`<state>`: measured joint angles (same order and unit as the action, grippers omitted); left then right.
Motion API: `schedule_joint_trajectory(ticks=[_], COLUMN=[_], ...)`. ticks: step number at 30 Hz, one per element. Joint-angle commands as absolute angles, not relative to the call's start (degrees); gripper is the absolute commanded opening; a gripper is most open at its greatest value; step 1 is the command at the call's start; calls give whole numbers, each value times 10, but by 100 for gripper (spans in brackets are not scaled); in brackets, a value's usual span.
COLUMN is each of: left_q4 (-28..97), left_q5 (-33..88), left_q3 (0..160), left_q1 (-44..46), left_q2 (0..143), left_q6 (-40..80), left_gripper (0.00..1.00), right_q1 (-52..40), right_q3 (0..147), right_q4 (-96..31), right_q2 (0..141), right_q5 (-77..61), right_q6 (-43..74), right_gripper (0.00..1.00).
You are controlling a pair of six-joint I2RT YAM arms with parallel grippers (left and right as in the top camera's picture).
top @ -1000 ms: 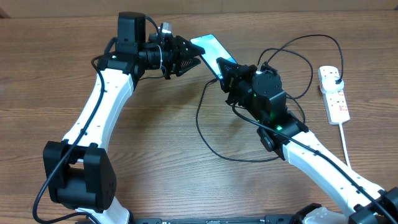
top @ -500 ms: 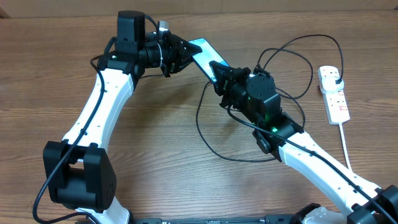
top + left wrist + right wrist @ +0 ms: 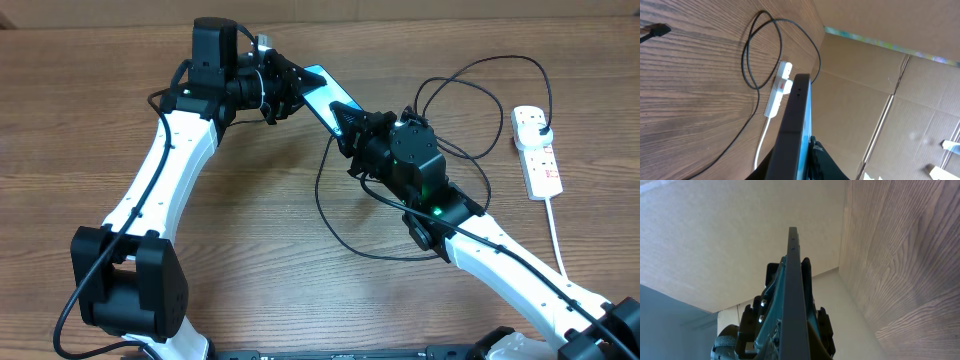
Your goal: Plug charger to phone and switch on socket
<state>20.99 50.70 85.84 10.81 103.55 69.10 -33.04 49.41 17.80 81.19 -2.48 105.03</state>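
Got the phone (image 3: 325,88) up off the surface (image 3: 250,230), tilted, spanning between both pincers. The right pincer (image 3: 343,118) is clamped tight on its lower end, and the left pincer (image 3: 296,86) is nearly closed, fingers against both faces at the upper end. The charger (image 3: 318,195) loops on the surface under my right arm, its connector tip (image 3: 655,31) loose and well apart from the phone. The socket (image 3: 540,160) is far out beyond the right pincer. Risks, my call: letting go with the right before the left hold is firm drops the phone; the arms pulling against each other could twist it; the cable loop could snag the right arm.
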Motion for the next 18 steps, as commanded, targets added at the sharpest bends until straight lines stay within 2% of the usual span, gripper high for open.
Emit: schedule_joint_trajectory(ticks=[1, 9, 12, 18], left_q4=[207, 207, 207, 207], left_q5=[504, 504, 503, 500], left_q3=[858, 858, 858, 858], left_q1=[113, 113, 113, 113], left_q2=[1038, 1038, 1038, 1038], left_q6=[695, 695, 695, 695], left_gripper=[16, 14, 10, 4], right_q1=[-337, -337, -337, -337], right_q3=[503, 503, 503, 503], right_q4=[189, 189, 189, 189], right_q2=[811, 811, 811, 811], right_q5=[-26, -26, -26, -26], right_q6=[1050, 1050, 1050, 1050], right_gripper=[4, 4, 4, 15])
